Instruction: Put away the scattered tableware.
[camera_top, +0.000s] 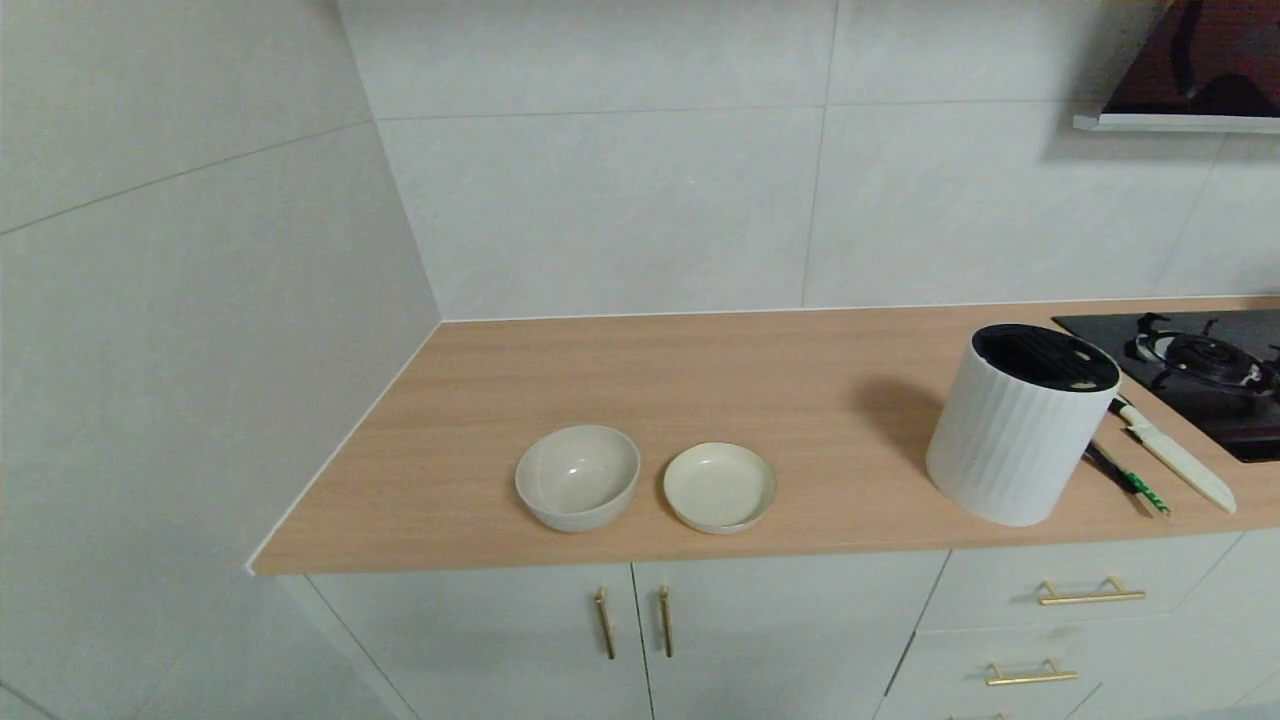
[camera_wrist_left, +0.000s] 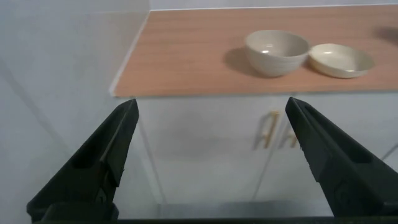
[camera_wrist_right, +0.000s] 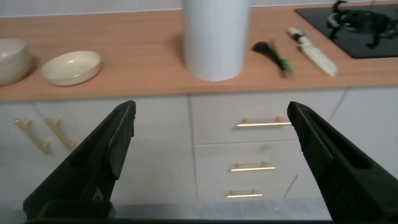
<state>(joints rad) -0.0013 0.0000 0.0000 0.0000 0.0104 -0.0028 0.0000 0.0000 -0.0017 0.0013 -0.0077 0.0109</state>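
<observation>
Tableware lies loose on the bench (camera_top: 700, 380), while both claws hang low in front of the cupboard fronts, short of the bench edge. The left claw (camera_wrist_left: 210, 109) has its fingers spread wide with nothing between them. Ahead of it and higher, the bowl (camera_wrist_left: 277, 52) stands near the front edge, and the shallow dish (camera_wrist_left: 341, 60) sits just beside it, a narrow gap apart in the head view.

The right claw (camera_wrist_right: 210, 109) is likewise spread and empty. Ahead of it and higher stands the white ribbed holder (camera_wrist_right: 216, 38). Past the holder, toward the stove (camera_wrist_right: 354, 25), the knife (camera_wrist_right: 313, 51) and a thin dark piece (camera_wrist_right: 273, 55) with green on it lie flat on the wood.

Each claw seems set before its own share of the work, with fingers wide and ready to close on something. The cutlery lies right next to the holder, whose slotted top probably takes it.

The holder's slots are too dark to show what they hold. The thin piece may be chopsticks, though I cannot tell. The stove runs off the picture's edge. Nothing marks where the bowl and dish belong; the cupboard doors below the bench are shut.
</observation>
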